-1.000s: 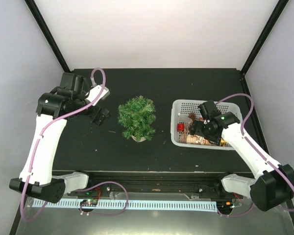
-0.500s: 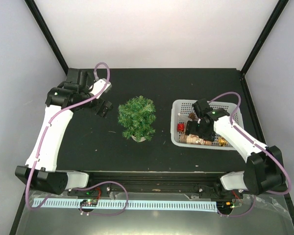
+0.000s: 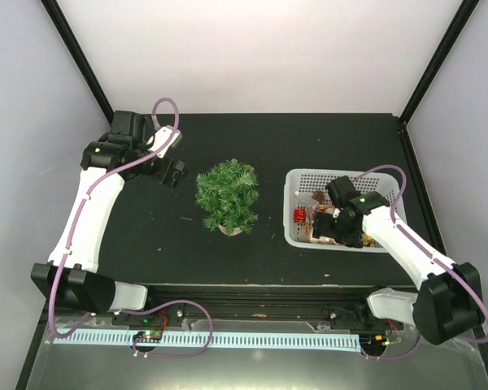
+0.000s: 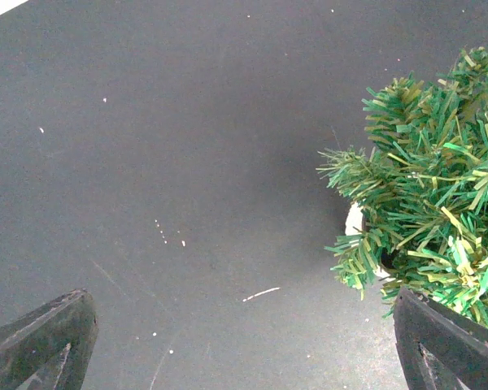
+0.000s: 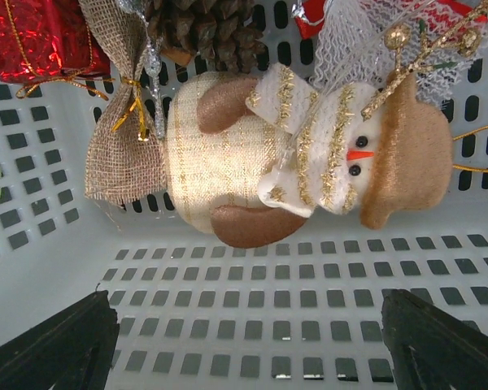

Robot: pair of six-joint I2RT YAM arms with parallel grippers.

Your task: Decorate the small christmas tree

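The small christmas tree (image 3: 227, 196), bushy and green on a whitish round base, stands mid-table; the left wrist view shows its branches (image 4: 433, 207) at the right edge. My left gripper (image 3: 172, 172) hovers just left of the tree, open and empty (image 4: 244, 353). My right gripper (image 3: 326, 227) reaches down into the white basket (image 3: 342, 172), open and holding nothing (image 5: 248, 345). Just beyond its fingertips lies a snowman ornament (image 5: 309, 162) in a tan hat, on its side. A red gift box (image 5: 41, 36), a burlap bag (image 5: 122, 138) and a pine cone (image 5: 207, 28) lie behind it.
The basket's near perforated wall (image 5: 268, 284) lies right under my right fingers. A black frame rail (image 3: 252, 292) runs along the table's near edge, with the arm bases on it. Bare black mat (image 4: 187, 162) lies under my left gripper.
My left arm has swung back a little. My right gripper has shifted inside the basket toward its near wall. Nothing was picked up.
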